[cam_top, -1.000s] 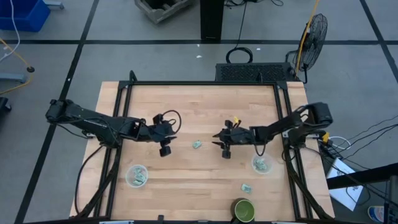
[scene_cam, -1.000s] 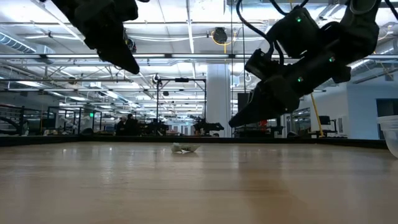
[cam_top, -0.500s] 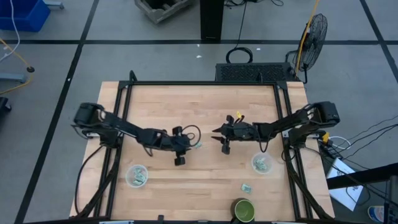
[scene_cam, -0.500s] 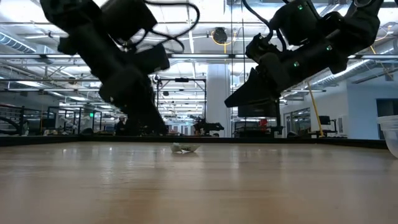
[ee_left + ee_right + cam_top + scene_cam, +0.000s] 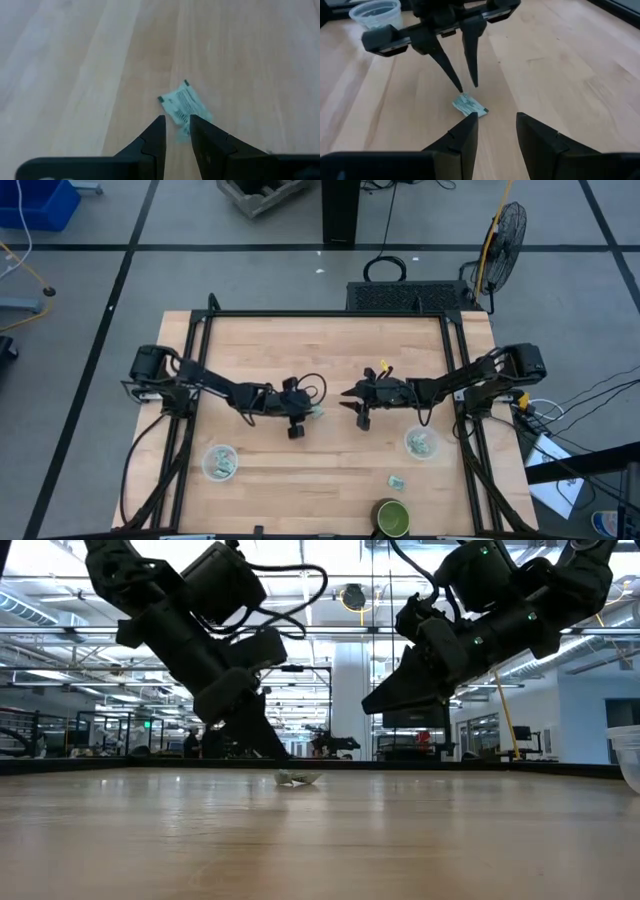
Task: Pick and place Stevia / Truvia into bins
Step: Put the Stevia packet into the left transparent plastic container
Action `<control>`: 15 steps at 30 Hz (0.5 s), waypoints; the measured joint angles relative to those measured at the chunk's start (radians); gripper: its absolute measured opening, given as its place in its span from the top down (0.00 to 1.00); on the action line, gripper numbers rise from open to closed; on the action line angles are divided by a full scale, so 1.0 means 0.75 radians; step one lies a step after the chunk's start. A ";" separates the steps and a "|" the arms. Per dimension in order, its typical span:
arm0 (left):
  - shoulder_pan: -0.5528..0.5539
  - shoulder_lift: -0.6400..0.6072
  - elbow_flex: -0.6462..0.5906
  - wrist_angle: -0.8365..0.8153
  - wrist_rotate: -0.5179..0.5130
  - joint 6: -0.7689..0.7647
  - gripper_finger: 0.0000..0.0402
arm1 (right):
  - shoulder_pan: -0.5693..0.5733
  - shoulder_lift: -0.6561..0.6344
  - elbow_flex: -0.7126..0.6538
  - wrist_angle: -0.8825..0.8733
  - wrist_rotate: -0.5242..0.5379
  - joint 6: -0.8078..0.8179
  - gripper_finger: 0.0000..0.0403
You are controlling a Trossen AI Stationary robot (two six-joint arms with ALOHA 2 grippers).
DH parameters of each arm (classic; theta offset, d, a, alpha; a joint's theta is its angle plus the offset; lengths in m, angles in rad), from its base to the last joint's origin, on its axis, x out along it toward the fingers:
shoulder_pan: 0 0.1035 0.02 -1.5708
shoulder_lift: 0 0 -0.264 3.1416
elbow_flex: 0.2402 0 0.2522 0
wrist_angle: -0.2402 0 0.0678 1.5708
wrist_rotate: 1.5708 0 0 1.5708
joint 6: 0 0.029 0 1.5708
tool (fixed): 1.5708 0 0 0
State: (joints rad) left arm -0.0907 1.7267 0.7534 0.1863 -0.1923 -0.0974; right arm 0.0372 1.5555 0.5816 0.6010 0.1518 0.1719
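Observation:
A pale green and white packet (image 5: pixel 317 413) lies flat on the wooden table near its middle; it also shows in the left wrist view (image 5: pixel 184 104), the right wrist view (image 5: pixel 469 106) and the low view (image 5: pixel 299 778). My left gripper (image 5: pixel 310 412) is open, pointing steeply down, its fingertips (image 5: pixel 159 131) on either side of the packet's near end, close to the table. My right gripper (image 5: pixel 346 398) is open and empty, hovering above the table just right of the packet (image 5: pixel 496 122). A second packet (image 5: pixel 396 481) lies near the front. Two clear cups (image 5: pixel 220 462) (image 5: pixel 421 443) hold packets. My left gripper comes at the packet from above, slanting from the table's left, with one fingertip (image 5: pixel 460 89) on each side of the packet's end (image 5: pixel 182 129). The packet lies flat on the table. I cannot tell whether the fingertips touch it.
A dark green round cup (image 5: pixel 392 518) stands at the front edge, right of the middle. A black frame (image 5: pixel 330 315) runs along the table's far and side edges. The left clear cup shows in the right wrist view (image 5: pixel 375 12).
My left gripper has gone toward the table's right edge and down, from well left of the packet to right over it, its tips now near the table. My right gripper has risen a little. The packet has stayed in place.

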 joint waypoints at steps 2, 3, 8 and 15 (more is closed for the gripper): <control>0.019 0.001 0.000 0.000 0.057 -0.025 0.77 | 0.003 0.000 0.000 0.001 0.000 0.023 0.69; 0.026 0.001 0.000 0.000 0.085 -0.037 0.77 | 0.005 0.000 0.000 0.000 0.000 0.031 0.69; 0.038 0.001 0.000 0.000 0.118 -0.047 0.77 | 0.006 0.000 0.000 -0.009 0.000 0.033 0.69; 0.041 0.054 -0.001 0.023 0.120 -0.056 0.77 | 0.006 0.000 0.000 -0.010 0.000 0.030 0.69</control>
State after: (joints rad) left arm -0.0601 1.7674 0.7525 0.2033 -0.1024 -0.1393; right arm 0.0414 1.5555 0.5816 0.5936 0.1515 0.1944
